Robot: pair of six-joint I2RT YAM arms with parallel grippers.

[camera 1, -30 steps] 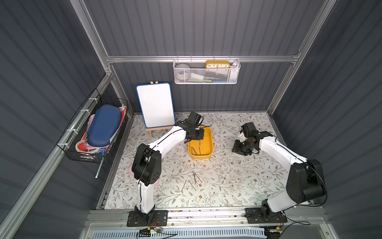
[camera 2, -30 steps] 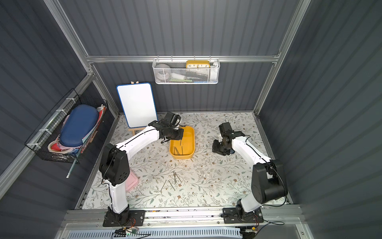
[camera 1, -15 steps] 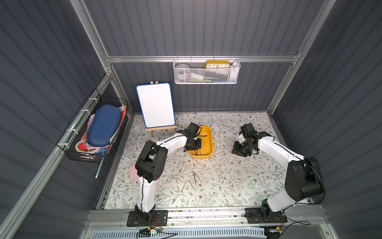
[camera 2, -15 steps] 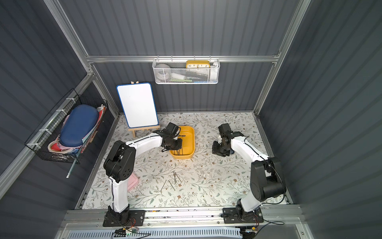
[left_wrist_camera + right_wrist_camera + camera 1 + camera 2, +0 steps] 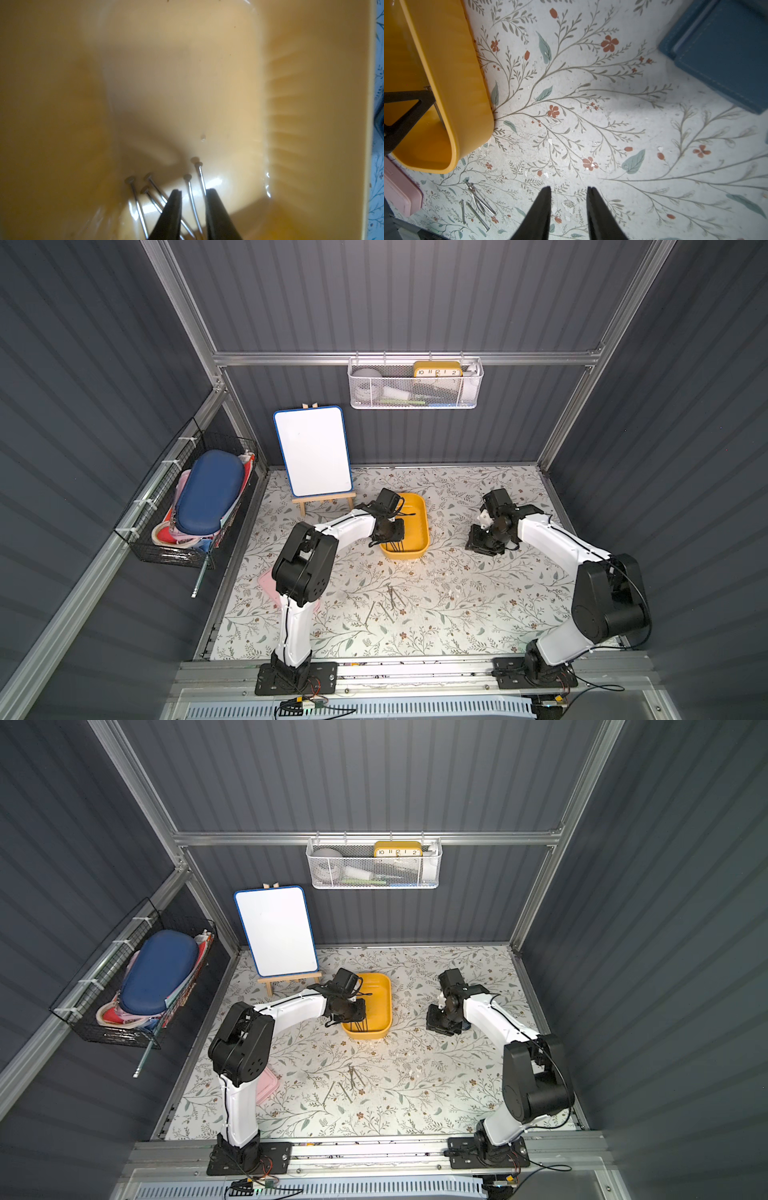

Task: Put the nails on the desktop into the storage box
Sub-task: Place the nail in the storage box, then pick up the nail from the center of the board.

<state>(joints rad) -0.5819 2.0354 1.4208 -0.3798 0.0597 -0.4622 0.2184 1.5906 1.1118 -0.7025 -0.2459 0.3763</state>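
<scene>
The left tool (image 5: 193,190) is lowered inside the storage box (image 5: 311,104), at the end of the box nearer the robot's base, with its two black tapered fingers spread and a clear gap between the tips. Five nails (image 5: 188,177) lie on the box floor directly beneath and beside these fingers: one shaft runs through the gap, one lies against the inner edge of a finger, and three fan out to the other side, all with heads pointing away from the tool. None appears clamped. In both top views the same nails show as thin dark lines in the near end of the storage box (image 5: 424,522). A small cluster of loose nails (image 5: 392,599) lies on the tabletop (image 5: 457,601), nearer the robot's base than the box and well apart from both tools. The right tool (image 5: 569,188) hovers over bare tabletop to the right of the box, fingers spread, nothing between them; the loose nails (image 5: 470,187) lie off to its side. The nails are slim grey metal with small flat round heads and a dull shine. The box is smooth, glossy yellow-orange plastic, rectangular with rounded corners, a rolled rim and faintly ribbed inner walls. The tabletop is matt white, printed with grey-green vines and small reddish-brown flowers.
</scene>
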